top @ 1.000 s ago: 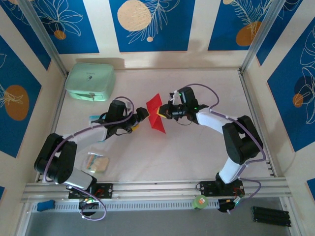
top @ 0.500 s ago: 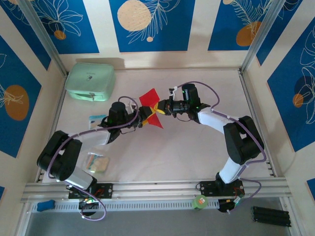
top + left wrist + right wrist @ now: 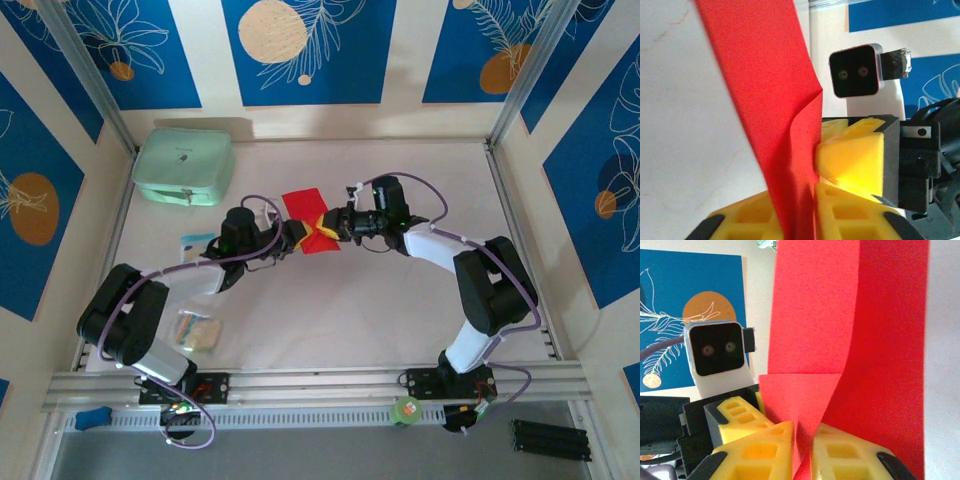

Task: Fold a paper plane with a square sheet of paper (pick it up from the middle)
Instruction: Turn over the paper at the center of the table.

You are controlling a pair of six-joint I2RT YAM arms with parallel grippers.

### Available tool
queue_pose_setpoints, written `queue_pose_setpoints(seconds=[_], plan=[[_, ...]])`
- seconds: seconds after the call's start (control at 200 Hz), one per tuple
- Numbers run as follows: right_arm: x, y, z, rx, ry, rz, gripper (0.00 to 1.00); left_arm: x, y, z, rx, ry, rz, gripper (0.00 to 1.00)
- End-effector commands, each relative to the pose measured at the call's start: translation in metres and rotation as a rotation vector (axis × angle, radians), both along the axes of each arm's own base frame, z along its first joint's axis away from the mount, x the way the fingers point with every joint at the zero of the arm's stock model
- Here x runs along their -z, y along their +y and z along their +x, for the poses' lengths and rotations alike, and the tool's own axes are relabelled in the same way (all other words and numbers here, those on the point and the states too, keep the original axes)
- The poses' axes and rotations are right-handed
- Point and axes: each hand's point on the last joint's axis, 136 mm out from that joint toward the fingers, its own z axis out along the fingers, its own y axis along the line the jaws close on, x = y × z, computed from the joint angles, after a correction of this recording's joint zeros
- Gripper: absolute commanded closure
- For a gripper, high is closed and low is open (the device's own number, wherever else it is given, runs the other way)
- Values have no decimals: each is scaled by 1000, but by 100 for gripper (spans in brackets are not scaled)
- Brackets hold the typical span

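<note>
No word, number or brand can be read anywhere. The mint-green case, well to the left of the left pincer and farther back, bears a faint mark on its lid, and the small packet to the left of that pincer has a blue printed band; both are too small to make out. The square sheet of paper clamped in that pincer shows plain red faces.

The pale table carries a mint-green case in its far left corner, a small blue-edged packet nearer, and a pale packet by the near left edge.
</note>
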Motion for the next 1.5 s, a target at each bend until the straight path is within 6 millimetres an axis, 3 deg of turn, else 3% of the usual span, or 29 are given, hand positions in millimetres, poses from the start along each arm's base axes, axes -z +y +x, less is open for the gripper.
queue_pose_setpoints(seconds=[0.0,0.19,0.315,0.43,0.54,0.76,1.01,1.171,1.336,1.496], plan=[[-7,-13,-4,26,-22,-30,76,1,6,-6,-6,-13,58,92],[2,-49,-3,136,-62,-203,52,17,26,-16,-10,1,266,100],[8,-84,-5,237,-114,-380,40,35,62,-27,-4,25,593,99],[9,-111,-10,301,-159,-524,38,37,104,-31,16,17,960,99],[12,-132,-18,347,-164,-623,39,31,131,-31,36,-1,1253,99],[2,-158,-29,444,-182,-700,39,30,151,-17,11,12,1657,100],[-14,-183,-42,523,-185,-758,39,67,123,5,30,96,1745,100],[-18,-194,-49,536,-164,-770,39,93,89,4,59,156,1604,97],[-18,-198,-60,530,-143,-749,40,108,44,-2,148,182,1335,77],[-19,-197,-69,506,-165,-730,40,98,23,3,179,165,1113,57]])
